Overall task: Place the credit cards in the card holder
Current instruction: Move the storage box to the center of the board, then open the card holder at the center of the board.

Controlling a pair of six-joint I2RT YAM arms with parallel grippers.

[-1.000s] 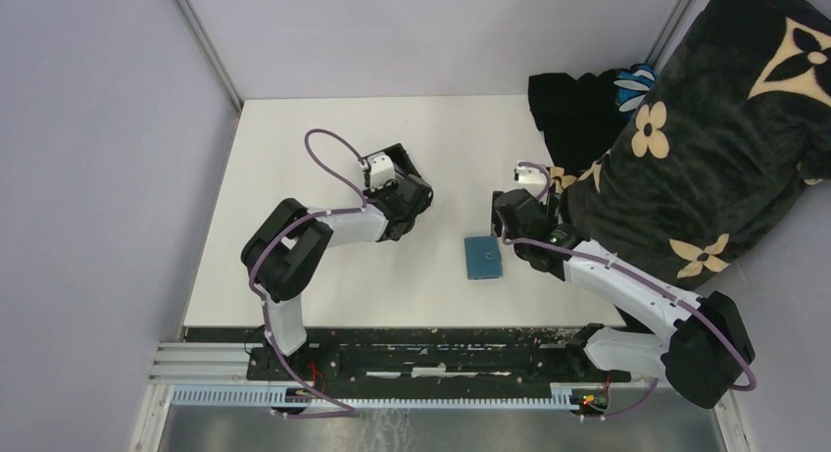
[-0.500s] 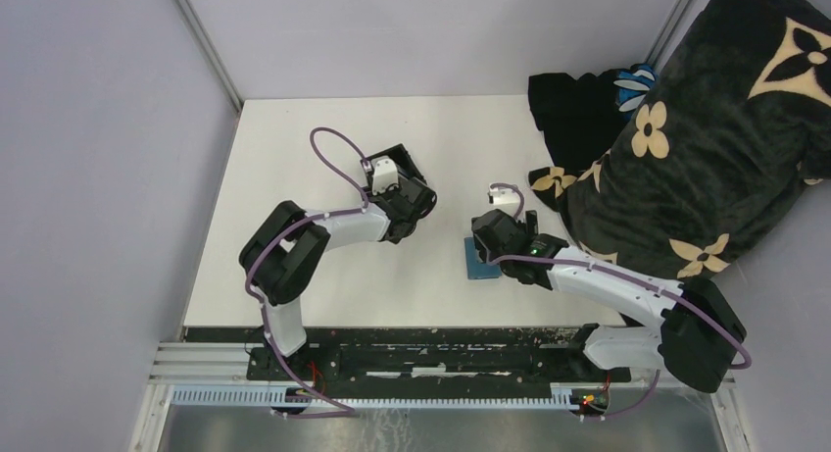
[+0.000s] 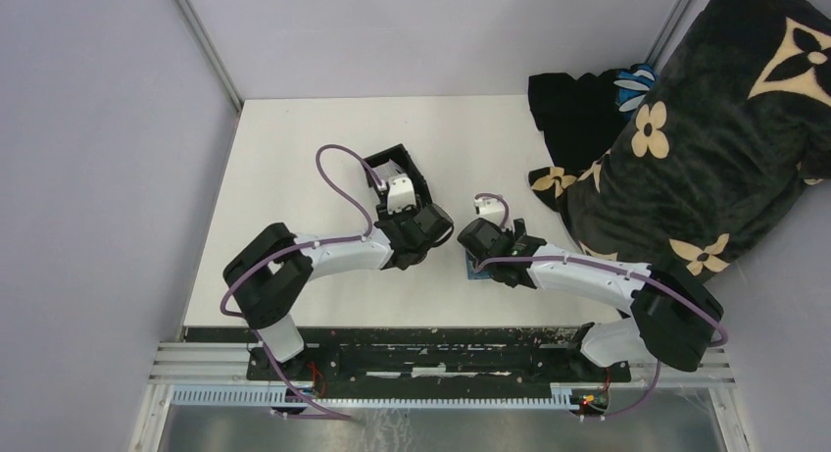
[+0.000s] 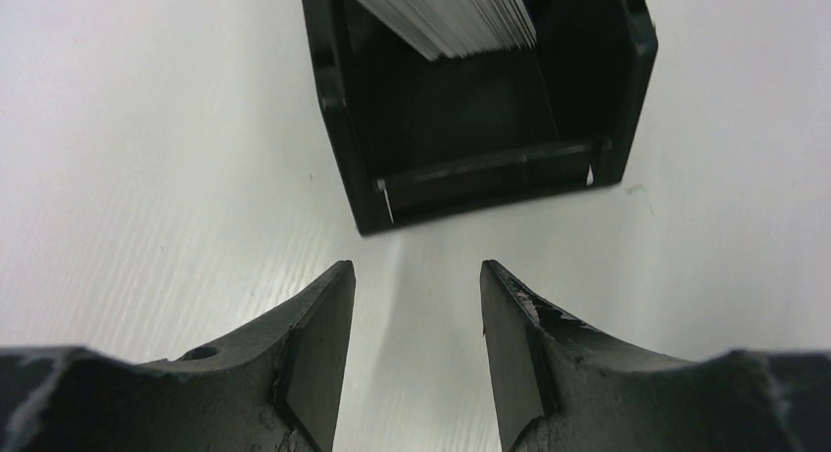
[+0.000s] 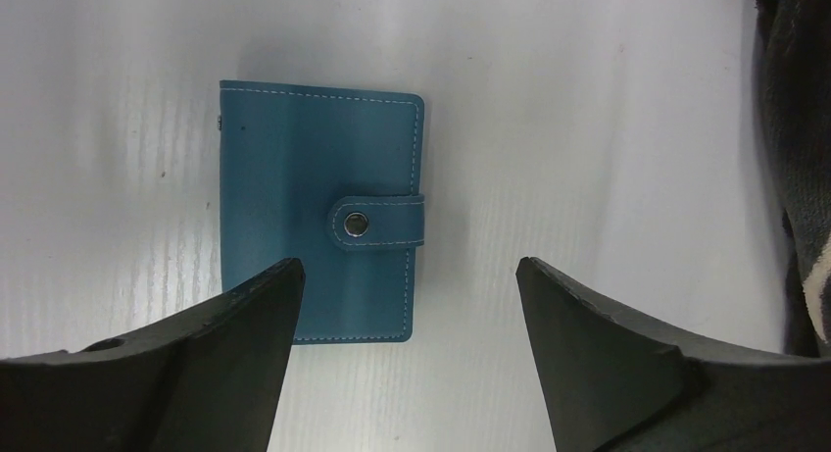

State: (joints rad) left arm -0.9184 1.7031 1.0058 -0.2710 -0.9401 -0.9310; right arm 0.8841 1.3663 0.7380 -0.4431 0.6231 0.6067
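Observation:
The credit cards (image 4: 441, 16) are a stack of pale cards standing in a black open-topped box (image 4: 480, 177), (image 3: 397, 168). In the left wrist view, my left gripper (image 4: 416, 271), (image 3: 416, 217) is open and empty just short of the box's near end. The card holder (image 5: 318, 212) is a teal-blue wallet lying flat and closed, its snap strap fastened. My right gripper (image 5: 407, 266), (image 3: 482, 246) hovers open above it with nothing between the fingers; the wallet lies ahead of the left finger. From the top view only a teal sliver of the card holder (image 3: 473, 273) shows under the right arm.
A dark blanket with cream flower patterns (image 3: 706, 128), (image 5: 794, 128) is heaped at the right side of the white table (image 3: 294, 177), close to the right gripper. Grey walls close in the table at the left and back.
My left arm has drawn back from over the black box toward the near right. My right arm has swung left over the card holder, which now lies mostly hidden beneath it.

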